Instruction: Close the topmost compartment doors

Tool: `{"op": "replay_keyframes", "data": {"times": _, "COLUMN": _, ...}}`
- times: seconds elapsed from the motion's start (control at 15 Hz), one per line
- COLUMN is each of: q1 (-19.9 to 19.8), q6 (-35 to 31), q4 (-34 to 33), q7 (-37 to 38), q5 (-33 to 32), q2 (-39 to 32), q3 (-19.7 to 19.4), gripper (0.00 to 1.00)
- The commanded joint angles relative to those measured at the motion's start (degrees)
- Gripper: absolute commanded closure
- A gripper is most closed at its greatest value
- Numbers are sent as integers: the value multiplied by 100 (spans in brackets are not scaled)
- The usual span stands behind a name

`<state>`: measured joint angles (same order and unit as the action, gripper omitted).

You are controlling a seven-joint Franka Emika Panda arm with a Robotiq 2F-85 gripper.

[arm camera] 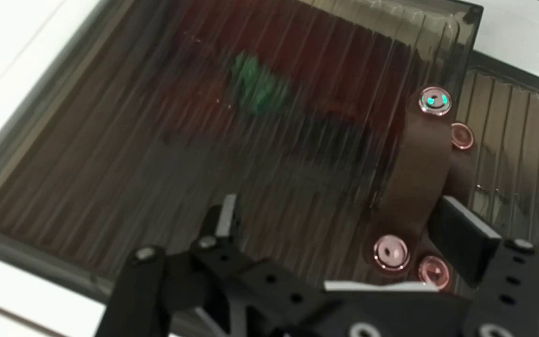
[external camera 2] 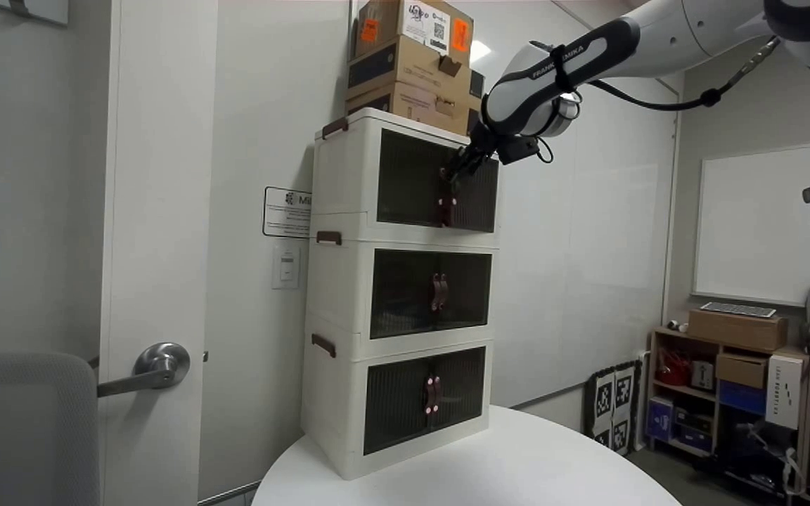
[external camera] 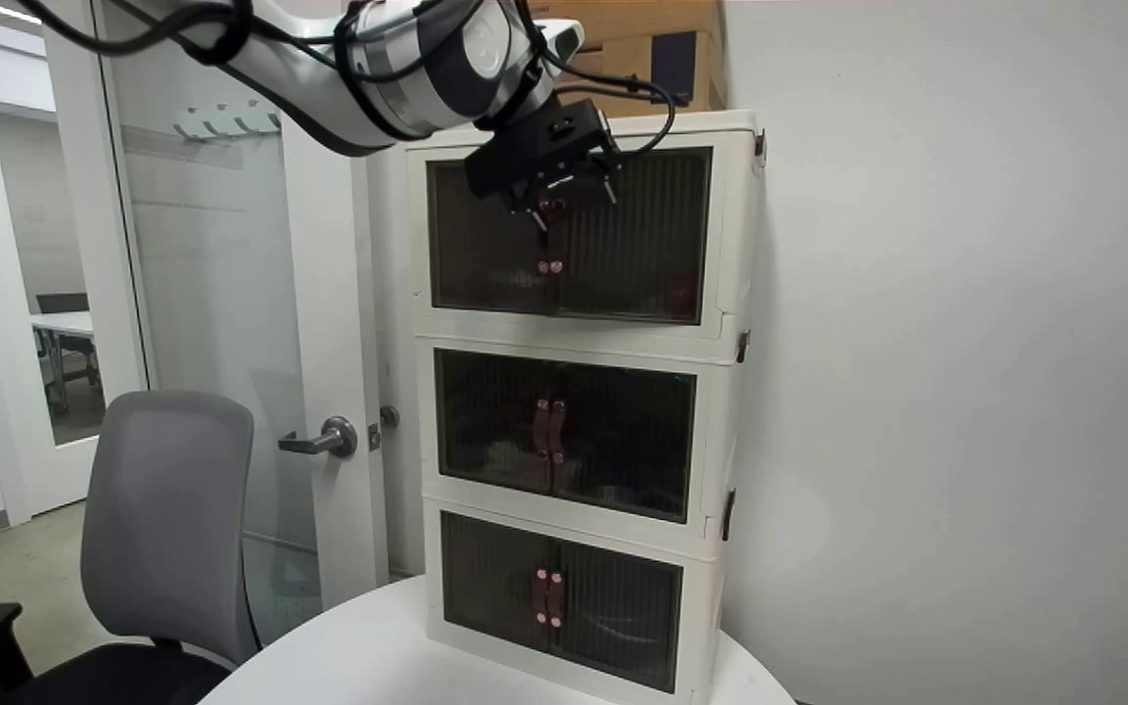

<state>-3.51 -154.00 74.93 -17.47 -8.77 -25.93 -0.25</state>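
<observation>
The topmost compartment doors are two smoky ribbed panels in the cream cabinet's highest tier: left panel, right panel. Both show in an exterior view, left and right. In the wrist view, one panel stands slightly proud of its neighbour at the meeting edge. It bears a brown strap handle with pinkish studs. My gripper is open and empty. One finger is beside the strap handles, the other over the proud panel. Contact is unclear. The gripper also shows before the doors' upper middle.
Cardboard boxes stand on top of the cabinet. The middle tier and lowest tier have shut tinted doors. The cabinet stands on a round white table. A grey chair and a room door handle are to the left.
</observation>
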Motion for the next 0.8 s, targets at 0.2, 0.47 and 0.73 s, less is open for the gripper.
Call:
{"op": "replay_keyframes", "data": {"times": 0.2, "q1": 260, "q6": -246, "q4": -171, "q7": 632, "q5": -245, "q2": -141, "q3": -179, "gripper": 0}}
{"op": "replay_keyframes", "data": {"times": 0.47, "q1": 205, "q6": -171, "q4": -214, "q7": 666, "q5": -117, "q2": -221, "q3": -101, "gripper": 0}}
{"op": "replay_keyframes", "data": {"times": 0.73, "q1": 152, "q6": -124, "q4": -304, "q7": 669, "q5": 72, "q2": -196, "q3": 8, "gripper": 0}}
